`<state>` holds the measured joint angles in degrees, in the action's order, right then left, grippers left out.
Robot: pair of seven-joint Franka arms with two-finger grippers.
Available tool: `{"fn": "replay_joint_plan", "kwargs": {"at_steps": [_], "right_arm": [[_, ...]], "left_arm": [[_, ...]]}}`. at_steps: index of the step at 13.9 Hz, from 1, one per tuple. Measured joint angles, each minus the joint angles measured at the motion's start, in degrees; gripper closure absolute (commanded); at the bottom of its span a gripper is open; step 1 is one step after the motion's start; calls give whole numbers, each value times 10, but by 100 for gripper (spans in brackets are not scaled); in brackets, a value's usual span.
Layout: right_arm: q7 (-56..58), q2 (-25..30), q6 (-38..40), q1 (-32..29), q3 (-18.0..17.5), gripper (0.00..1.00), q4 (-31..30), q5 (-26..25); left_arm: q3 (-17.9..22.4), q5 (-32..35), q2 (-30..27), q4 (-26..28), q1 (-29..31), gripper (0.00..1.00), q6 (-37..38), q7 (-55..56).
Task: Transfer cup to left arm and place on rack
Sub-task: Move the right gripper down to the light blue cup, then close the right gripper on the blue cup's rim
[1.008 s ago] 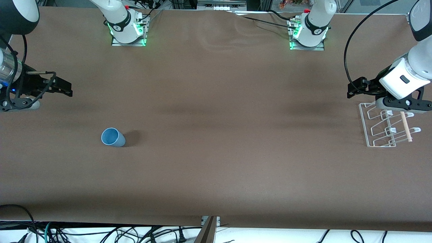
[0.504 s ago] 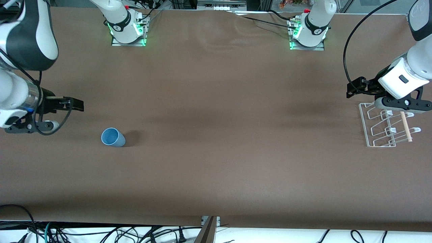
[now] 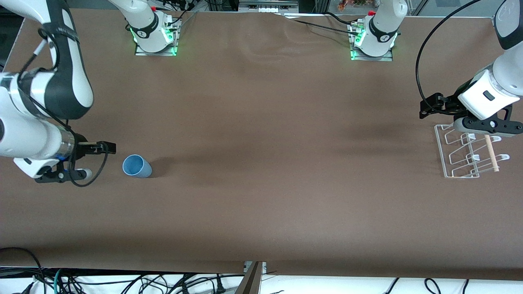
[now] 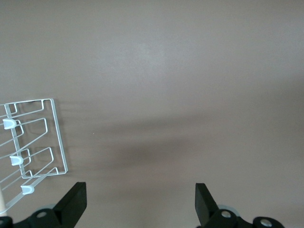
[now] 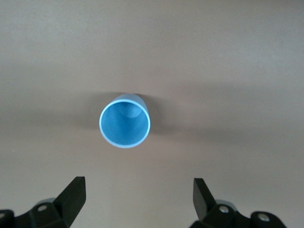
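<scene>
Cup, a small light-blue tapered plastic tumbler (image 3: 137, 166), stands upright on the brown bench (image 3: 261, 163), untouched. Right claw (image 3: 107, 147) hangs spread at its ten o'clock; left claw (image 3: 427, 109) waits spread by the white wire rack (image 3: 461, 153). Pickup, handover and racking all remain.

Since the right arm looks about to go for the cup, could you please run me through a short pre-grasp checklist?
1. Cup standing upright on the table, mouth up: ok.
2. Right gripper open, wider than the cup's mouth in its wrist view: ok.
3. Right gripper lined up with the cup: ok.
4. Fingers around the cup: not ok, short of it.
5. Left gripper open, waiting over the rack: ok.
6. Rack prongs free: ok.
</scene>
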<state>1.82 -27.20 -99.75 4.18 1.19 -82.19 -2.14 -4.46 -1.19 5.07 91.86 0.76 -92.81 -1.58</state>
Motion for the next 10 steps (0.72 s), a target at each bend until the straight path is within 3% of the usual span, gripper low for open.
{"fn": "replay_joint_plan", "kwargs": {"at_steps": [10], "right_arm": [[0,-90,-106,-4,1,0,-21,0]], "left_arm": [[0,0,0,0,0,0,0,0]]}}
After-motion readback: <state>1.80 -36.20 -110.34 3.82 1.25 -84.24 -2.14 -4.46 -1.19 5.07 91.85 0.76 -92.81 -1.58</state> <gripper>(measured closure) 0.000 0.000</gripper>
